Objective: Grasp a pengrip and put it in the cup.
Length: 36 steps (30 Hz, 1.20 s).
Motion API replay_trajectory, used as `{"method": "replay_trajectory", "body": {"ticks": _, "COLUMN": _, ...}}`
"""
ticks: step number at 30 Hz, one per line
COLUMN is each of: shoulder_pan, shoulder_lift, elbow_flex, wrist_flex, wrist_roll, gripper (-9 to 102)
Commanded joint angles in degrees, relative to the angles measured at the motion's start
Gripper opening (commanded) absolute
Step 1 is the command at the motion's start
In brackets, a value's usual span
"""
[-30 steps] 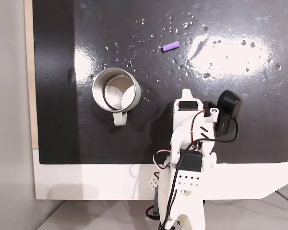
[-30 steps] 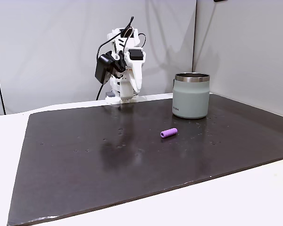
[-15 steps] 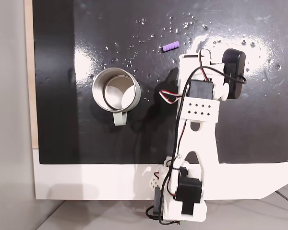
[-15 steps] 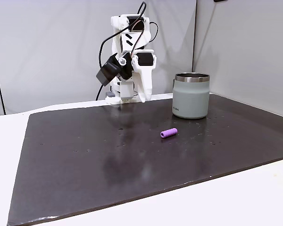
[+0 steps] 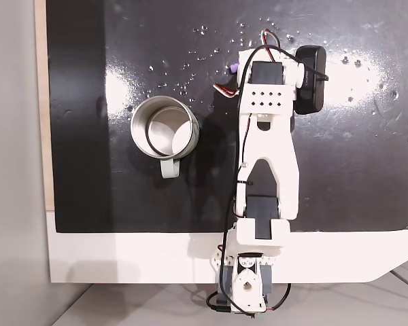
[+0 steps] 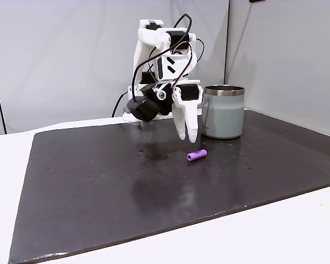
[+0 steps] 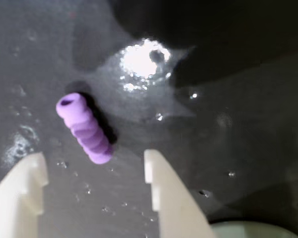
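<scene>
Hovering gripper [image 7: 92,171] above unobstructed pengrip [image 7: 84,128]

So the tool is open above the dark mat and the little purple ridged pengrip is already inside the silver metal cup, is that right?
Not quite. The open tool does hang above the dark mat, but the small purple ridged pengrip lies on the mat just ahead of the fingertips, as the wrist view shows. In a fixed view the round silver metal cup holds nothing.

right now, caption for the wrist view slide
Open hand poised above the purple pengrip lying on the dark mat.
</scene>
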Motion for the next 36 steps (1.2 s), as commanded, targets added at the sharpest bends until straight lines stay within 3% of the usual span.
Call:
{"method": "replay_trajectory", "body": {"ticks": 1, "shoulder_pan": -1.1, "shoulder_lift": -1.2, "elbow_flex": -5.9, "wrist_flex": 0.3, "wrist_roll": 0.7, "gripper": 19}}
{"method": "replay_trajectory", "body": {"ticks": 16, "shoulder_pan": -2.1, "shoulder_lift": -15.8, "elbow_flex": -19.2, "wrist_flex": 2.9, "wrist_roll": 2.0, "gripper": 18}}
{"method": "replay_trajectory", "body": {"ticks": 24, "shoulder_pan": -1.9, "shoulder_lift": -18.4, "elbow_flex": -20.4, "wrist_flex": 3.0, "wrist_roll": 2.3, "gripper": 0}}
{"method": "replay_trajectory", "body": {"ticks": 36, "shoulder_pan": -1.3, "shoulder_lift": -3.3, "elbow_flex": -20.4, "wrist_flex": 10.3, "wrist_roll": 3.8, "gripper": 0}}
